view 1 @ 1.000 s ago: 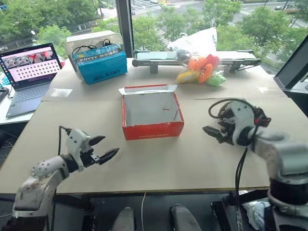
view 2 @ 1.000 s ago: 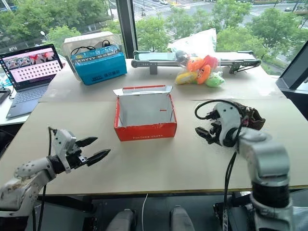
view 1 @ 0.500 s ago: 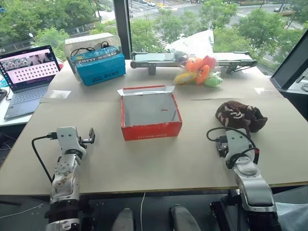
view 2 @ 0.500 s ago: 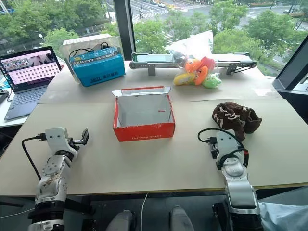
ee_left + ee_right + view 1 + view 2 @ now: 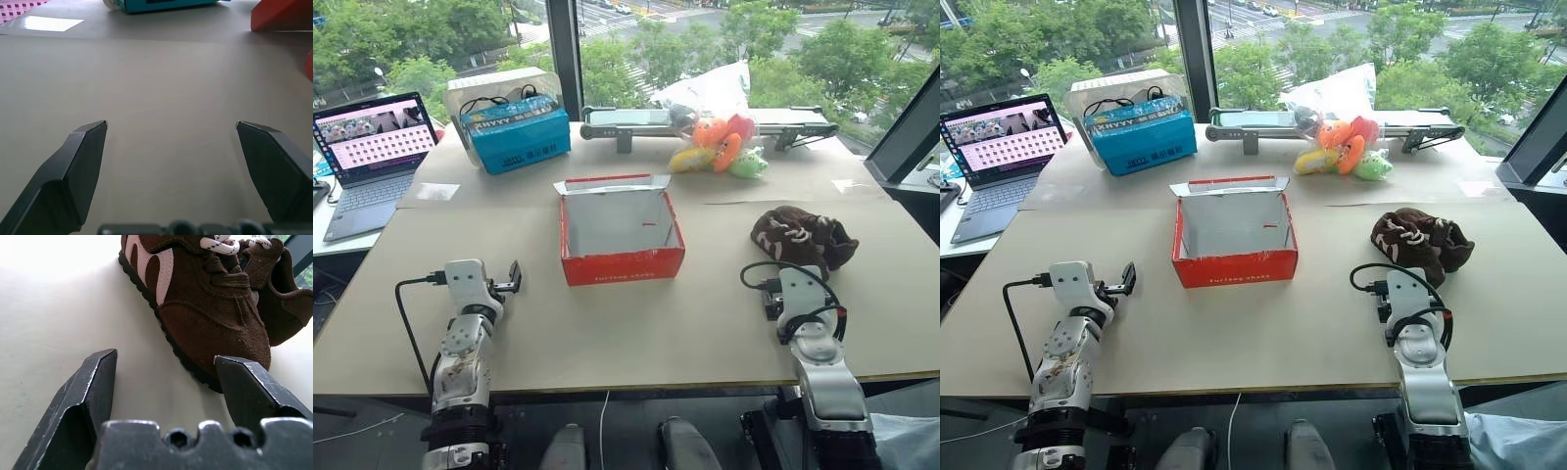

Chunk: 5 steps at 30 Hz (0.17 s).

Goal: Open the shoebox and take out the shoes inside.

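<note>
The red shoebox (image 5: 621, 237) stands open in the middle of the table, its lid flap folded back and its white inside bare. The pair of dark brown shoes (image 5: 801, 238) with white markings lies on the table to the box's right. My right gripper (image 5: 166, 357) is open just short of the nearer shoe (image 5: 205, 308), level with the tabletop, with nothing between its fingers. Well left of the box, near the front edge, my left gripper (image 5: 171, 127) is open over bare tabletop, and the box's corner (image 5: 283, 14) shows ahead of it.
A blue box with cables (image 5: 514, 132) and a laptop (image 5: 372, 147) sit at the back left. Orange and green plush toys (image 5: 720, 142) lie at the back right against a long grey device (image 5: 636, 117). The brown tabletop (image 5: 636, 323) runs between my arms.
Both grippers swung from pointing inward to pointing forward and sank toward the table. The right one drew back toward the front edge, uncovering the shoes.
</note>
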Tool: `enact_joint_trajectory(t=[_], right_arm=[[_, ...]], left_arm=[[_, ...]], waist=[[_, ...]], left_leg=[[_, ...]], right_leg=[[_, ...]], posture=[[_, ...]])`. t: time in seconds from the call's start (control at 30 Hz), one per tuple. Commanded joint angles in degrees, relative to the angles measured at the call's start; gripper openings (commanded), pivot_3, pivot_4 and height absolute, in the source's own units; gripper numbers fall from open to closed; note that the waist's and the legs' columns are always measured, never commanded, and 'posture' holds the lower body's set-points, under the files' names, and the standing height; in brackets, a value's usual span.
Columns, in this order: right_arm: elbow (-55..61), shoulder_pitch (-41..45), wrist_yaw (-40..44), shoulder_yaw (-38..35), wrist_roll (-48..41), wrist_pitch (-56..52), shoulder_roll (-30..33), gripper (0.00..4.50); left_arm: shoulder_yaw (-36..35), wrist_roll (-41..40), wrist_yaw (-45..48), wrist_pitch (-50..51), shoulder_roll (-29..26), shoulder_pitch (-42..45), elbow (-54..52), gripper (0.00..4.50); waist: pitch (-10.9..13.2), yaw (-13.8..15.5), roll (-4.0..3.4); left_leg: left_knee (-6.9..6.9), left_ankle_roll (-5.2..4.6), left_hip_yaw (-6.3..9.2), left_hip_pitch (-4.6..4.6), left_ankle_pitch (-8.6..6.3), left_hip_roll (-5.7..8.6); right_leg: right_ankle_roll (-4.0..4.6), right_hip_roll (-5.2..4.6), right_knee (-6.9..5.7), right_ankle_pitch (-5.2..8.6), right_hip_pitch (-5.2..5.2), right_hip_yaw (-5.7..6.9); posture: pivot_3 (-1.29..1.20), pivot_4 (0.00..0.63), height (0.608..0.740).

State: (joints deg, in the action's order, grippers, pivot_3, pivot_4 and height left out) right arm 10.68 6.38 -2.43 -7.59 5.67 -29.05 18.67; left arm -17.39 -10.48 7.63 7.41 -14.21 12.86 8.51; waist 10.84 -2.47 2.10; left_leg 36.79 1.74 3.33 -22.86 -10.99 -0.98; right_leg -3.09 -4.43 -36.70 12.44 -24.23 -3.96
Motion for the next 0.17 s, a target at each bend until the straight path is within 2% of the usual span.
enact_joint_trajectory(t=[0.03, 0.17], right_arm=[[0.14, 0.73, -0.36, -0.94, 0.62, 0.94, -0.17, 3.76], [-0.09, 0.93, -0.14, -1.25, 0.37, 1.02, -0.03, 3.76]], left_arm=[[0.09, -0.62, 0.71, -1.54, -0.20, 0.06, -1.00, 4.50], [0.39, -1.21, 1.84, -1.70, 0.00, 0.18, -1.11, 4.50]], waist=[[0.00, 0.00, 0.00], [0.00, 0.00, 0.00]], left_leg=[[0.00, 0.00, 0.00, 0.00, 0.00, 0.00], [0.00, 0.00, 0.00, 0.00, 0.00, 0.00]], right_leg=[[0.00, 0.00, 0.00, 0.00, 0.00, 0.00], [0.00, 0.00, 0.00, 0.00, 0.00, 0.00]], posture=[[0.00, 0.150, 0.715], [0.00, 0.150, 0.715]])
